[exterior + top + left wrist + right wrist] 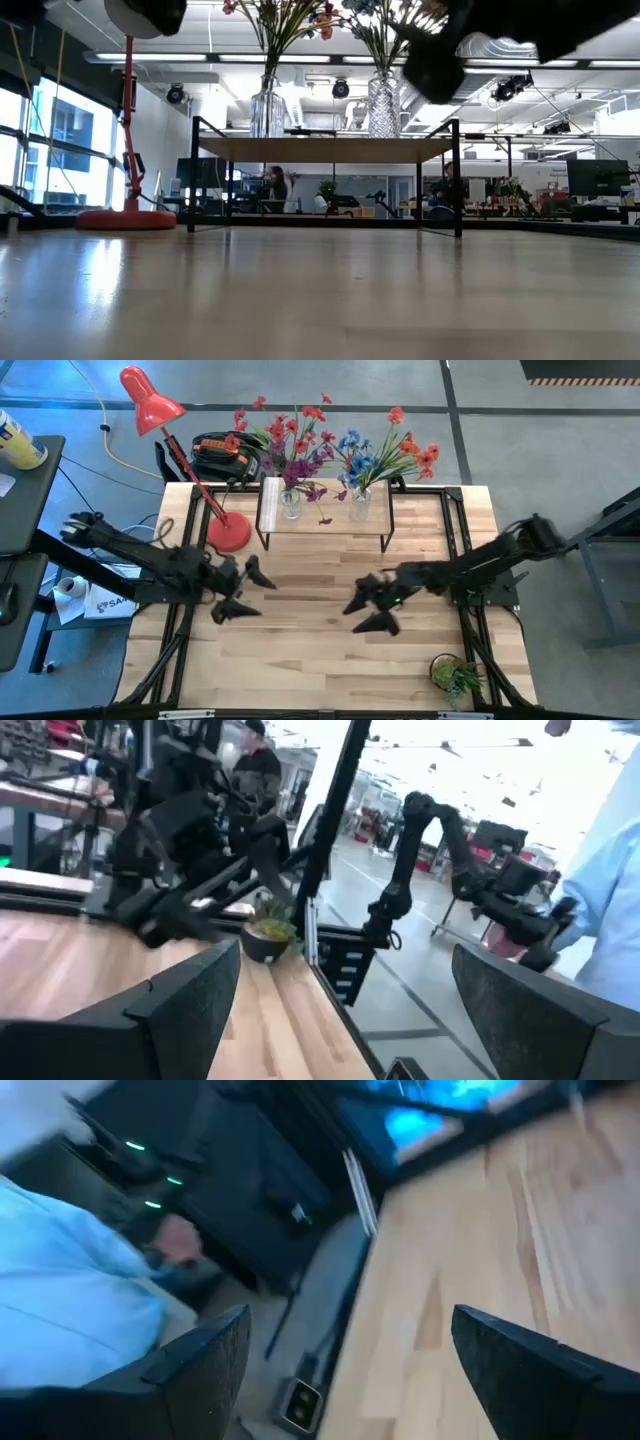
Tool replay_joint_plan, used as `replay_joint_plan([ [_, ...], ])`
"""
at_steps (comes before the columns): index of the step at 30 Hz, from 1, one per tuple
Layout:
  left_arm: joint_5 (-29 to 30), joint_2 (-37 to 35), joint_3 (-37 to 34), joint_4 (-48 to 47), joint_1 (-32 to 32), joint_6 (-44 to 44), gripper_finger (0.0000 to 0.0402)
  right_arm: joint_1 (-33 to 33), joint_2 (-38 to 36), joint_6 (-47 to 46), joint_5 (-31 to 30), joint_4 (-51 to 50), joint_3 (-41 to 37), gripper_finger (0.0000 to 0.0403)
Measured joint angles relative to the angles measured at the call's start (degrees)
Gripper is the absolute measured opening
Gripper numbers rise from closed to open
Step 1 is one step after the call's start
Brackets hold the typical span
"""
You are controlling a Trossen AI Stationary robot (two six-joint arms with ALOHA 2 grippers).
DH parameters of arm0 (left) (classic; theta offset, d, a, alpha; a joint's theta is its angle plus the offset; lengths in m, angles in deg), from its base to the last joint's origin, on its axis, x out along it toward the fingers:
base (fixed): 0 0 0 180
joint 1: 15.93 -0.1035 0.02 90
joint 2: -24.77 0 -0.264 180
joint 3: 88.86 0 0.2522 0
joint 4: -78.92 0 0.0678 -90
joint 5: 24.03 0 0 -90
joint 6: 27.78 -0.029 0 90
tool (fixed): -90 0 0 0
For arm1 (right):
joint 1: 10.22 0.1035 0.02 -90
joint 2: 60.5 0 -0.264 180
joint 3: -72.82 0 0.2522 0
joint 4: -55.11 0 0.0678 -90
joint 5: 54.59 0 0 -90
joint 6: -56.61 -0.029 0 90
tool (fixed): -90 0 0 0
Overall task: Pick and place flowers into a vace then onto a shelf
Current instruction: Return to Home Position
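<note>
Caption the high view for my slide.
Two vases of flowers on the shelf; left gripper and right gripper hover over the table, jaws open and empty.

We see a smooth, sheeny wood table (320, 660), a wood shelf (325, 518) on matt metal legs, clear glass vases (267, 110), a glossy lamp (150, 400) at ten o'clock
</note>
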Motion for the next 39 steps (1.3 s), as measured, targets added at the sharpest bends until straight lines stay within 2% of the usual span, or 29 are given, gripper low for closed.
replay_joint_plan([
  [4, -3.4, -10.1, -0.7, -9.5, -4.4, -0.3, 0.0397, 0.8, -9.4, 0.9, -3.5, 0.9, -6.9, 0.0334],
  [8, -3.2, -20.3, -0.8, -21.9, -6.8, -1.3, 0.0397, 1.7, -18.9, 3.4, -10.5, -0.1, -11.9, 0.0334],
  [13, 1.9, -30.9, -0.8, -33.0, -7.5, -1.5, 0.0397, 1.1, -28.5, 6.8, -15.3, -2.3, -16.7, 0.0334],
  [18, 4.4, -38.6, -0.8, -41.6, -7.5, -1.6, 0.0397, -0.7, -35.9, 6.8, -15.6, -2.1, -22.1, 0.0334],
  [22, 4.4, -43.8, -2.7, -42.5, -7.5, -1.8, 0.0397, -1.9, -41.1, 6.8, -15.6, 1.0, -26.9, 0.0334],
  [25, 4.1, -46.6, -6.9, -39.5, -7.5, -0.9, 0.0397, -2.4, -44.3, 6.9, -15.6, 4.4, -30.3, 0.0334],
  [29, 2.9, -46.1, -12.7, -35.5, -7.5, 1.3, 0.0397, -3.0, -47.9, 7.8, -15.9, 6.8, -33.0, 0.0334],
  [33, 5.2, -46.3, -18.0, -31.5, -7.6, 3.0, 0.0397, -3.6, -50.3, 7.5, -16.9, 6.4, -34.5, 0.0334],
  [36, 3.6, -46.4, -21.6, -23.2, -7.6, 2.6, 0.0397, -3.6, -51.8, 7.7, -16.9, 7.2, -34.9, 0.0334],
  [39, 1.4, -46.1, -22.3, -23.7, -7.5, 2.8, 0.0397, -3.6, -53.2, 9.8, -16.1, 10.5, -35.0, 0.0334],
])
